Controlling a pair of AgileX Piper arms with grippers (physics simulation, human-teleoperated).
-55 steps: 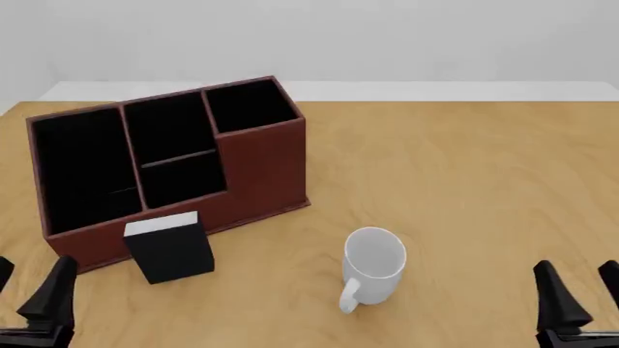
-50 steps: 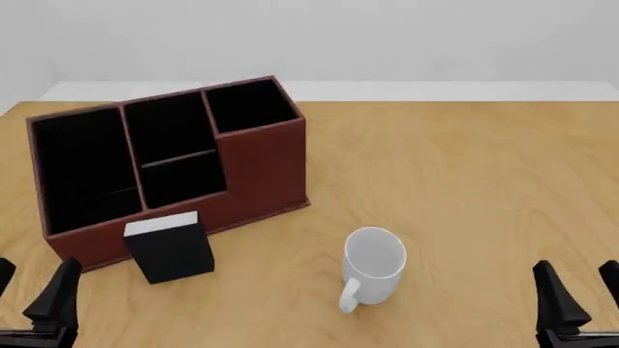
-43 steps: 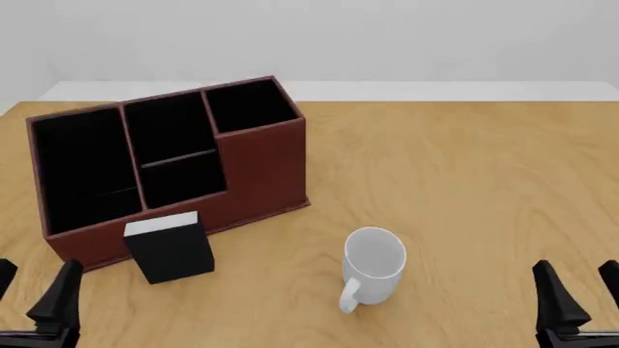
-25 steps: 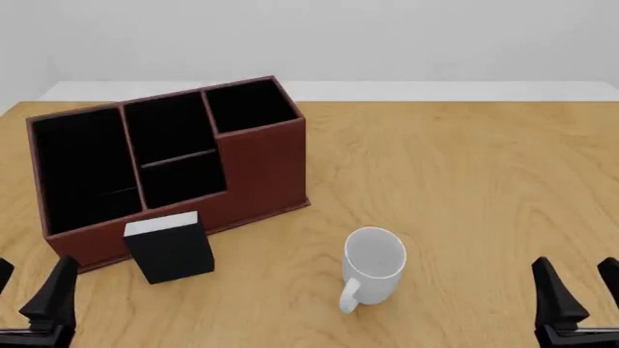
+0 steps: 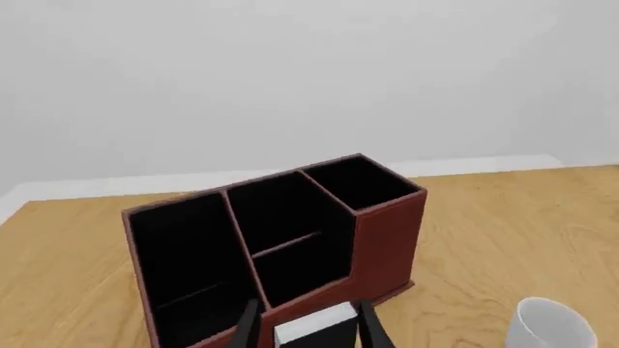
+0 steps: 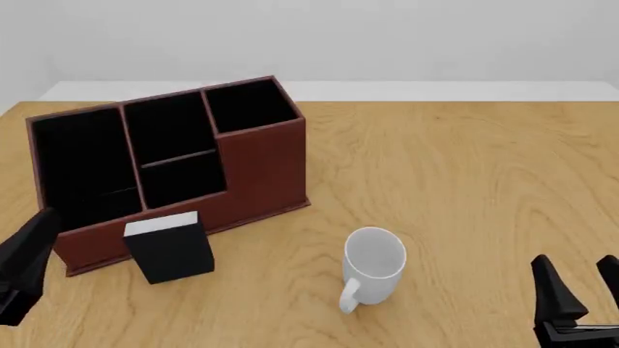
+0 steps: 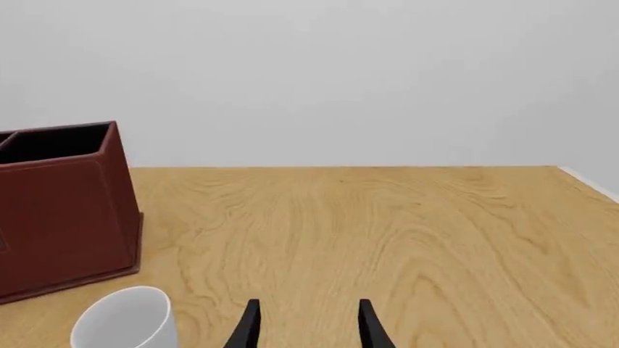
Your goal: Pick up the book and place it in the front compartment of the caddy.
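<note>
Presently the left gripper (image 5: 307,328) stands open and empty, the book (image 5: 314,333) just ahead between its fingertips, the caddy (image 5: 280,239) beyond; right gripper (image 7: 306,324) likewise open, empty.

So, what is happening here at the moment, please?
Two robot arms sit at a wooden table. Neither holds anything. The left gripper is open and lined up with the book, which stands in front of the caddy. The right gripper is open too, apart from the white mug. The book is not yet picked up, and nothing shows inside the caddy's cells.
</note>
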